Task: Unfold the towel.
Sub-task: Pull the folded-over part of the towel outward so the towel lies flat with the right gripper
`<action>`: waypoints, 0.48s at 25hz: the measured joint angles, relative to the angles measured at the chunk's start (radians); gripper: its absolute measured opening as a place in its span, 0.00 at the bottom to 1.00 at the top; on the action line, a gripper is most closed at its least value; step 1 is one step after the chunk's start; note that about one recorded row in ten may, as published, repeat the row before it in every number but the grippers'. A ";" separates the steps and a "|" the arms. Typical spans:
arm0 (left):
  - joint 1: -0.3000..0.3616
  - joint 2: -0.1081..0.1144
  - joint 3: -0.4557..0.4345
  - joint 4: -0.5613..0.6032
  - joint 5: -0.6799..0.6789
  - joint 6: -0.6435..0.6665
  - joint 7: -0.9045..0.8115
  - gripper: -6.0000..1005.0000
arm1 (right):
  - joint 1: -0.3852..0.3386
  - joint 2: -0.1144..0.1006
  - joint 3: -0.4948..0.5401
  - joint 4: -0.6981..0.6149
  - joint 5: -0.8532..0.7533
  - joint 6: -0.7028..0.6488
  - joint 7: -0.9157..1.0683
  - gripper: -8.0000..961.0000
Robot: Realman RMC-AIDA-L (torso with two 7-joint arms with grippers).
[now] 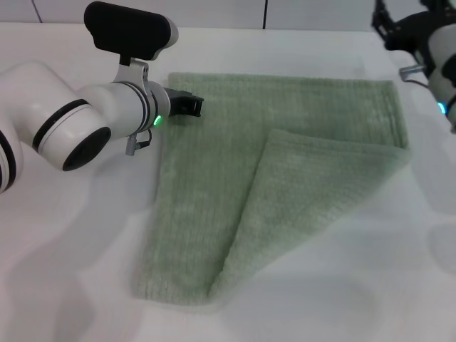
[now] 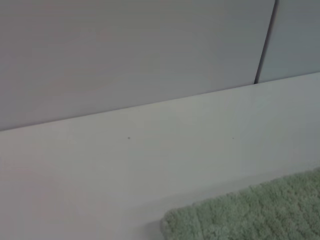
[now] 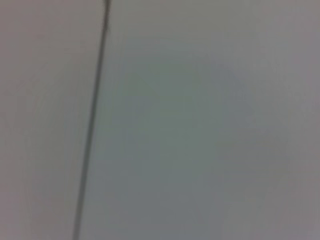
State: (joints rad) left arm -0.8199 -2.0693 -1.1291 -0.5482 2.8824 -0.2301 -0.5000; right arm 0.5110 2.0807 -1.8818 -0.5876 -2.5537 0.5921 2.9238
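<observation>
The pale sage-green towel [image 1: 214,178] lies on the white table [image 1: 71,235]. One corner is folded over diagonally, making a triangular flap [image 1: 306,192] on top of its right half. My left gripper [image 1: 187,105] is at the towel's far left corner, low over the edge. A corner of the towel also shows in the left wrist view [image 2: 250,215]. My right gripper [image 1: 390,27] is raised at the far right, beyond the towel's far right corner and apart from it. The right wrist view shows no towel.
A pale wall with a dark vertical seam [image 2: 265,42] runs behind the table's far edge. Bare tabletop lies to the left, right and near side of the towel.
</observation>
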 joint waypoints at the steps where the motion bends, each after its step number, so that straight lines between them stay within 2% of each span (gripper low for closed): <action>1: 0.000 0.000 0.000 0.000 0.000 0.000 0.000 0.02 | -0.008 -0.001 0.000 -0.041 -0.001 -0.050 0.000 0.72; 12: 0.000 0.002 0.000 -0.005 0.000 -0.001 0.000 0.02 | -0.071 -0.006 0.011 -0.407 -0.006 -0.580 -0.026 0.71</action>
State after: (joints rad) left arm -0.8201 -2.0675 -1.1291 -0.5532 2.8823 -0.2314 -0.5001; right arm 0.4402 2.0748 -1.8711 -0.9943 -2.5598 0.0123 2.8981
